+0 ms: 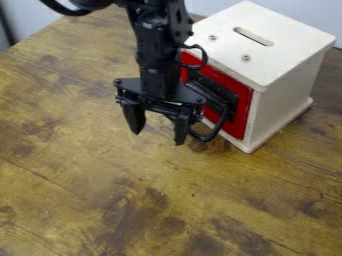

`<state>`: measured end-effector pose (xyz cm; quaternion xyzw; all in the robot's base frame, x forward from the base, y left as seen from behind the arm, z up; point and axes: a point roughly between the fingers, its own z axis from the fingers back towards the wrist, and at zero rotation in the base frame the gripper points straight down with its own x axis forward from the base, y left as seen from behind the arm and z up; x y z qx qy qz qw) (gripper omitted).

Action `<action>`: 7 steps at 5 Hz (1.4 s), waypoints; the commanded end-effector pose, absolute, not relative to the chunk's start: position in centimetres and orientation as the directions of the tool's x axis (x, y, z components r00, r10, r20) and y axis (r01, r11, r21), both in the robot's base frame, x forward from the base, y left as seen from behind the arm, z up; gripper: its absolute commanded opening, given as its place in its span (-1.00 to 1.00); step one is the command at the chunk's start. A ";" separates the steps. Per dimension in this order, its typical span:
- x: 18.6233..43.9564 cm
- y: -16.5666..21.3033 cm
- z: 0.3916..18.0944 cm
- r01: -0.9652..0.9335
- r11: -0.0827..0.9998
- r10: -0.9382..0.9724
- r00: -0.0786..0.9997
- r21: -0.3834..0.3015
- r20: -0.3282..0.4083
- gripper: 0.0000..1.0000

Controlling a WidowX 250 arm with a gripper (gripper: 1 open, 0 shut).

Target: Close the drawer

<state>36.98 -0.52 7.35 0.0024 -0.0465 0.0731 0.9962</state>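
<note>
The red drawer sits in the front face of a cream-white wooden box at the upper right of the table. Its red front panel looks nearly flush with the box. Its black loop handle sticks out toward the lower left. My black gripper hangs just left of the handle, fingers pointing down and spread open, holding nothing. The right fingertip is close beside the handle; I cannot tell whether it touches.
The box has a slot on its top. The wooden table stretches to the left and front. A dark object shows at the upper left corner.
</note>
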 end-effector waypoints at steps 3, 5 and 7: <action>37.4 -0.8 7.3 -0.023 1.000 0.024 0.986 -0.006 0.166 1.00; 37.6 -0.9 6.2 0.032 0.999 -0.031 0.988 -0.002 0.154 1.00; 37.9 -1.4 6.8 0.128 0.992 -0.127 0.977 0.001 0.173 1.00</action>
